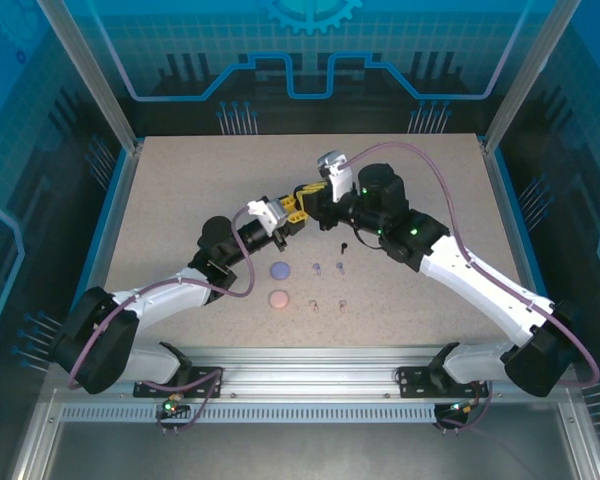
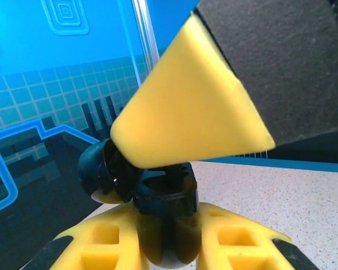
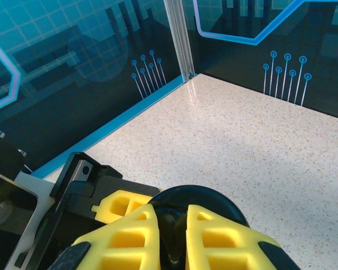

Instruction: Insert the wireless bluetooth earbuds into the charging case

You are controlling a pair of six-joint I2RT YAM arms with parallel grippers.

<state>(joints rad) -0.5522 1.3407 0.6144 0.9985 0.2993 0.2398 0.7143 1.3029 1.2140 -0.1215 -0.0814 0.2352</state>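
Blue translucent walls (image 1: 180,50), printed with circuit-style lines, a grid of small squares and part of a gear emblem (image 1: 310,10), close in a speckled beige table (image 1: 180,200). A silver rail (image 1: 300,362) runs along the near edge where the two arms are bolted. I count three round cases. A lavender case (image 1: 279,269) and a pink case (image 1: 278,299) lie flat on the table, one in front of the other, and a black case (image 2: 163,197) is held in the air above the middle of the table. Of the earbuds I can pick out five lying loose: two lavender earbuds (image 1: 316,267) to the right of the lavender case, two pinkish earbuds (image 1: 314,304) to the right of the pink case, and one black earbud (image 1: 345,244) apart from them, nearer the right arm. The left gripper (image 2: 169,230) has its yellow fingers clamped on the black case, and what looks like the lid (image 2: 98,174) is swung open to one side. The right gripper (image 3: 172,225) meets it from the other side, jaws nearly together, with one yellow finger (image 2: 186,101) right over the case's open mouth. Something dark sits in the narrow gap between its fingers, and I cannot tell whether that is an earbud or only the case beneath.
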